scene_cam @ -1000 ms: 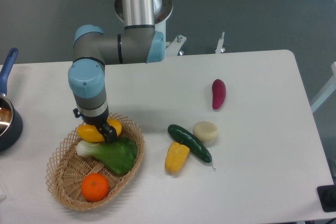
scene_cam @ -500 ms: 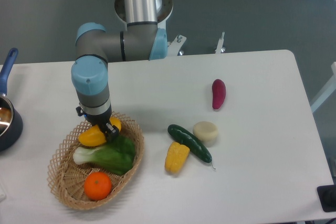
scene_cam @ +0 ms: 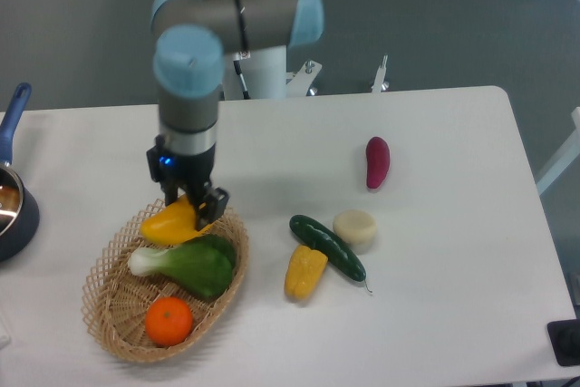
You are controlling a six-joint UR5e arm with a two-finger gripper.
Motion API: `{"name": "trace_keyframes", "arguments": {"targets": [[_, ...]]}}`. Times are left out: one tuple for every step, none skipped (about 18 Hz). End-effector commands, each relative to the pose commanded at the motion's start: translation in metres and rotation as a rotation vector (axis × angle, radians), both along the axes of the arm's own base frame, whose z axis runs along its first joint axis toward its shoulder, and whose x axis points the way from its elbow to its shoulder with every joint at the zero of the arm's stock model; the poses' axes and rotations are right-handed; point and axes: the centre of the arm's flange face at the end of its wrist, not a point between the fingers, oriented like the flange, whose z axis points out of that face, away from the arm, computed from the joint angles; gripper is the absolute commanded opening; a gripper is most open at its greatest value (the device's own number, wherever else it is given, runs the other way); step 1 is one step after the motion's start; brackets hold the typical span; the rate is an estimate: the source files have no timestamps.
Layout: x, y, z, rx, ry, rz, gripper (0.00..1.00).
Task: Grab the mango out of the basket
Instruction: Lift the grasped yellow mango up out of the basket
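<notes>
While the claw (scene_cam: 193, 207) clamped the mango (scene_cam: 171, 221) above the basket (scene_cam: 107, 310), the lift was underway; next called for a steady raise clear.

One fixed camera looked steeply down on the table (scene_cam: 272, 142) from its front, moderately near, perhaps slightly oblique.

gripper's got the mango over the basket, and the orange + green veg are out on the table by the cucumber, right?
Not quite. The gripper does hold the mango at the basket's far rim, but the orange and green vegetable lie inside the basket, not on the table. The camera view shows only the corn and a pale round piece beside the cucumber.
</notes>
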Motion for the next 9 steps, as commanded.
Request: {"name": "trace_keyframes", "arguments": {"targets": [[-0.016,-0.004,0.014,0.045,-0.002,0.029,0.36],[-0.035,-0.01,0.03,0.096,0.005,0.057,0.36],[-0.054,-0.017,0.044,0.137,0.009,0.089,0.36],[-0.068,-0.023,0.054,0.167,0.004,0.117,0.36],[-0.08,-0.028,0.063,0.191,-0.001,0.134,0.36],[-0.09,-0.031,0.068,0.202,0.005,0.146,0.36],[-0.096,-0.033,0.074,0.21,0.014,0.153,0.36],[-0.106,-0.038,0.072,0.209,0.016,0.165,0.36],[-0.114,-0.043,0.072,0.209,0.022,0.173,0.36]]}}
